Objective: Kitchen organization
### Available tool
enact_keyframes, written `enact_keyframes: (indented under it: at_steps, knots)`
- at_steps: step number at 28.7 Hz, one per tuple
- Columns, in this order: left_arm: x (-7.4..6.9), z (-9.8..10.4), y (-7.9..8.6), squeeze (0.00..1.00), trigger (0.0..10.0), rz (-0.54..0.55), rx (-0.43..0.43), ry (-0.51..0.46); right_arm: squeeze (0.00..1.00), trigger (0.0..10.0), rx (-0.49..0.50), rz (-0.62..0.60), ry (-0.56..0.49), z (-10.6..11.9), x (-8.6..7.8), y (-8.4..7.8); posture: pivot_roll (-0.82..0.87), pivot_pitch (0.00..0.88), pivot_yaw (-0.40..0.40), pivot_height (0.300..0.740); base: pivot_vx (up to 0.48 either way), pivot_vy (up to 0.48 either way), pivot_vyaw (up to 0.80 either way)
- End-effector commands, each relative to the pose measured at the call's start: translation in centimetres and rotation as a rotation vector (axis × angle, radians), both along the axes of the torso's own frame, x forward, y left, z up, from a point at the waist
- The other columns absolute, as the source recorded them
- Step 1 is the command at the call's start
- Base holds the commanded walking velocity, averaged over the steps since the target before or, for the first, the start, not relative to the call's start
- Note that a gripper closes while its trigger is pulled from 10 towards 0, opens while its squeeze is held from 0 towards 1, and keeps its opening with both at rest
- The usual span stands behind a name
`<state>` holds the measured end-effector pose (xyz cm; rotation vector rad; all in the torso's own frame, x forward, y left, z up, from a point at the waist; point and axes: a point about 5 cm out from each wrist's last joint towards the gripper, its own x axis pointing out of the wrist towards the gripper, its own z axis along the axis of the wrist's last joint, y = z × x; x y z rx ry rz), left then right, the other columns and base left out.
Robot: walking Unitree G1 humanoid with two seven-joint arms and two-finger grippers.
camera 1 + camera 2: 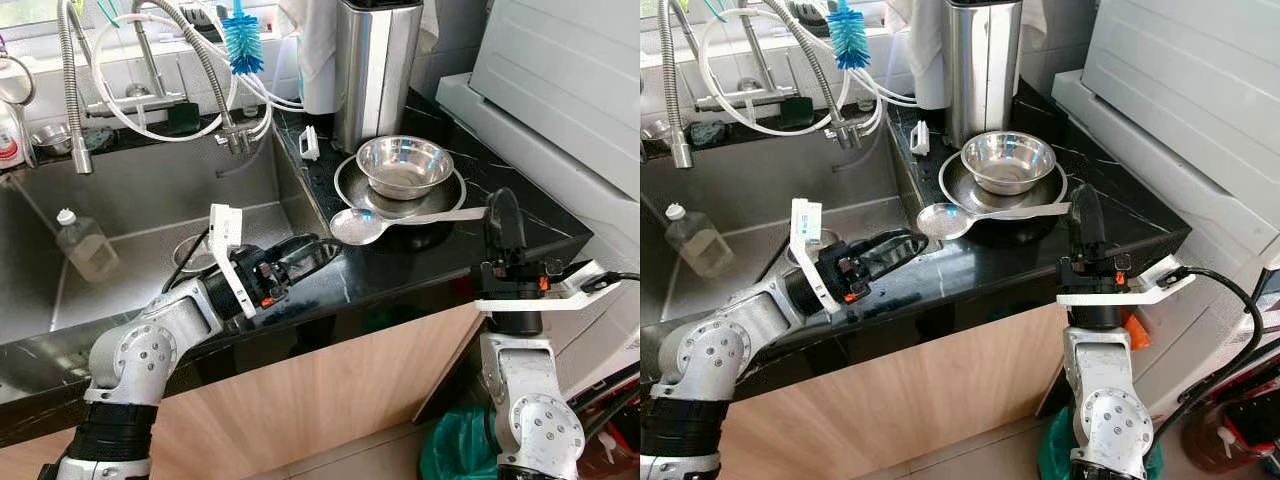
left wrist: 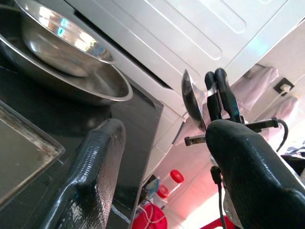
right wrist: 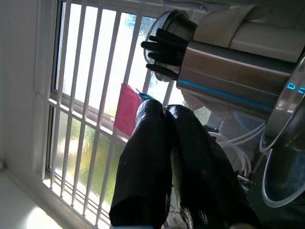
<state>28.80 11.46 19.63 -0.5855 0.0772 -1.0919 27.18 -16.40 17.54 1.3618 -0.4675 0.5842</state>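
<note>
Mid-step in tidying: long steel ladle (image 1: 400,221) held level, bowl just short of the round steel bowl (image 1: 404,165) nested in a shallow steel pan (image 1: 350,186); handle pinched between the closed fingers of the right gripper (image 1: 503,222); left gripper (image 1: 312,248) spread and empty, near that bowl, at the sink's (image 1: 140,190) edge; next, probably, handing the ladle over to the left gripper without tipping.

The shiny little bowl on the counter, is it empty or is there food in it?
Empty. The bowl sits upright on a steel plate, and its bare shiny bottom shows in the left eye view.
</note>
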Motion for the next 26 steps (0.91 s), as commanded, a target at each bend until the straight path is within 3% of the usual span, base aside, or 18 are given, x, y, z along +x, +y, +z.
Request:
enact_keyframes:
  at_steps: [1, 17, 18, 26]
  knots:
    - [-0.3, 0.6, 0.0, 0.0, 10.0, -0.032, 0.0, -0.03, 0.0, 10.0, -0.025, 0.041, 0.039, -1.2, -0.9, 1.3, 0.06, 0.044, 0.031, 0.74, 0.0, 0.0, 0.0]
    - [-1.0, 0.3, -0.6, 0.0, 10.0, -0.094, 0.006, -0.019, 0.0, 10.0, -0.089, 0.127, 0.04, -1.5, -1.2, 2.4, 0.06, 0.044, 0.036, 0.74, 0.0, 0.0, 0.0]
    - [-1.0, 0.2, -0.6, 0.0, 8.3, -0.093, 0.008, -0.018, 0.0, 10.0, -0.096, 0.13, 0.042, -1.5, -1.3, 2.4, 0.06, 0.044, 0.035, 0.74, 0.0, 0.0, 0.0]
    - [-0.9, 0.0, -0.3, 0.0, 9.1, -0.082, 0.024, -0.012, 0.0, 10.0, -0.09, 0.088, 0.013, -0.9, -1.1, 1.7, 0.06, 0.039, 0.035, 0.74, 0.0, 0.0, 0.0]
